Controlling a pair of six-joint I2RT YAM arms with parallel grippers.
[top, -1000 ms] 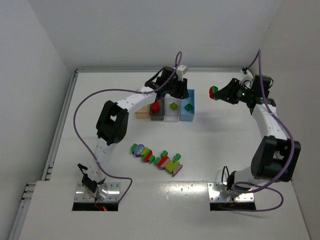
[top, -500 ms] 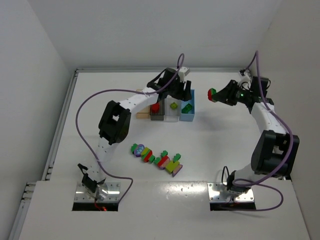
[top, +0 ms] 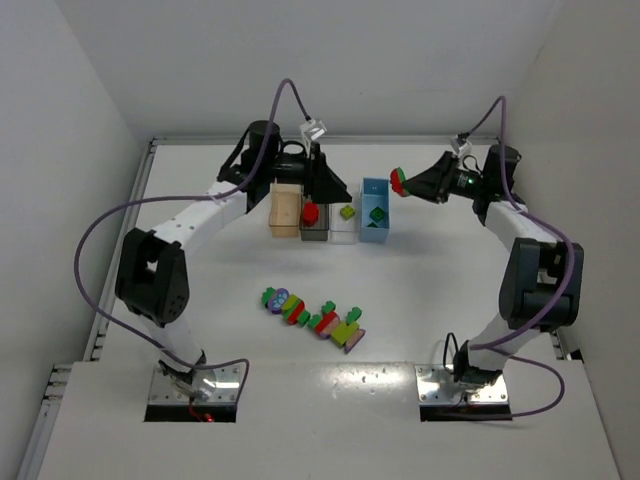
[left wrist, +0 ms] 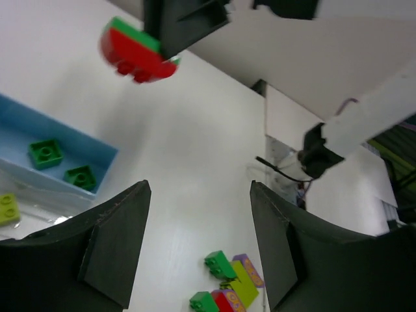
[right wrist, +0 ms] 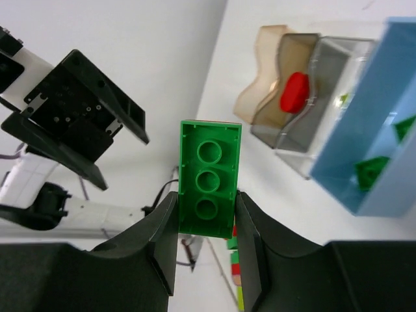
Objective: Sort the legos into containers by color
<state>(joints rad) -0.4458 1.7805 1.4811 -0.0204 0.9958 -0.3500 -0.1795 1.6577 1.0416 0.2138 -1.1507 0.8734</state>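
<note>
Moved since a second ago: left arm has swung back to the left, its elbow now out over the left of the table (top: 450, 290); right arm has carried its brick leftward, closer to the bins.
Left gripper (top: 326, 186): hangs over the far ends of the dark grey and clear bins; in its wrist view the fingers (left wrist: 110, 240) stand spread with nothing between them.
Right gripper (top: 410, 182): up off the table, just right of the blue bin's far end, pinching the red-and-green brick.
Red-and-green brick (top: 400, 180): clamped between the right fingers, its green hollow underside facing the wrist camera (right wrist: 208, 179); red half and green half both show from the left wrist (left wrist: 136, 53).
Tan bin (top: 285, 205): leftmost of the row at the far middle of the table; contents cannot be told.
Dark grey bin (top: 315, 233): just right of the tan one, holding a red brick (top: 311, 212).
Clear bin (top: 343, 233): third from the left, holding a lime brick (top: 347, 212).
Blue bin (top: 368, 233): rightmost, holding two green bricks (left wrist: 44, 153).
Bin spacing: all four stand side by side, long sides touching or nearly so.
Brick cluster (top: 312, 315): a slanting line of green, purple, red and lime pieces on the table, near of the bins and well apart from both grippers.
</note>
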